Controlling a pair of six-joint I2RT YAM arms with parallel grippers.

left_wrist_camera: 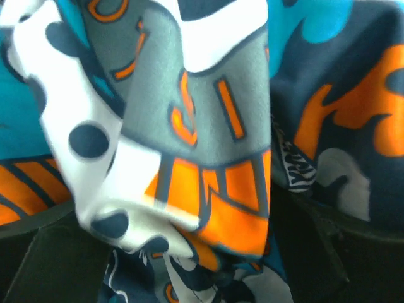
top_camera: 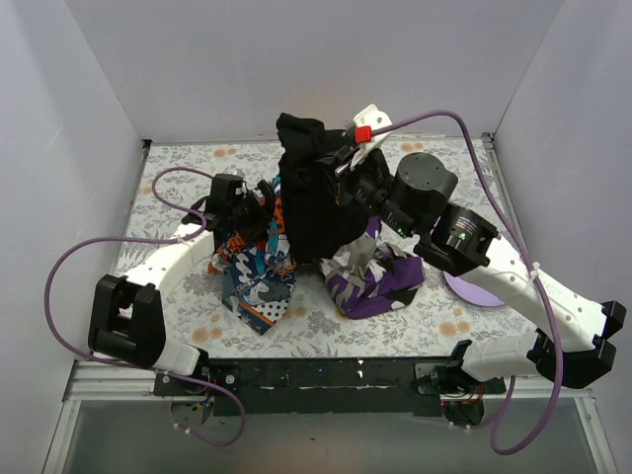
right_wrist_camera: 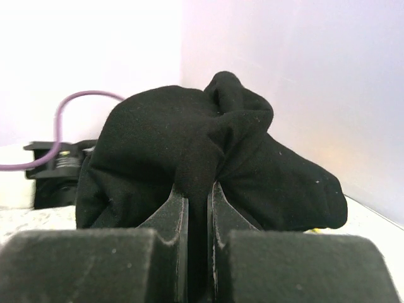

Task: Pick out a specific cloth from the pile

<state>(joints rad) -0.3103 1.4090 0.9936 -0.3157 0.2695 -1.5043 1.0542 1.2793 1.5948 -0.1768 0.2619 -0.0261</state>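
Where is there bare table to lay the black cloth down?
Bare table shows in the back-left corner behind the left arm, and along the near strip in front of the pile. The centre is crowded: the black cloth hangs pinched in the right fingers, and the right arm covers the right side.

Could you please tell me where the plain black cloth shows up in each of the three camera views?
Top external: the black cloth hangs mid-frame, pinched by the right tool.
Left wrist: not identifiable; the orange-blue print cloth fills the view.
Right wrist: black cloth centre, clamped between the tool's fingers.
Shared landmark: the right tool gripping it, in both those views.
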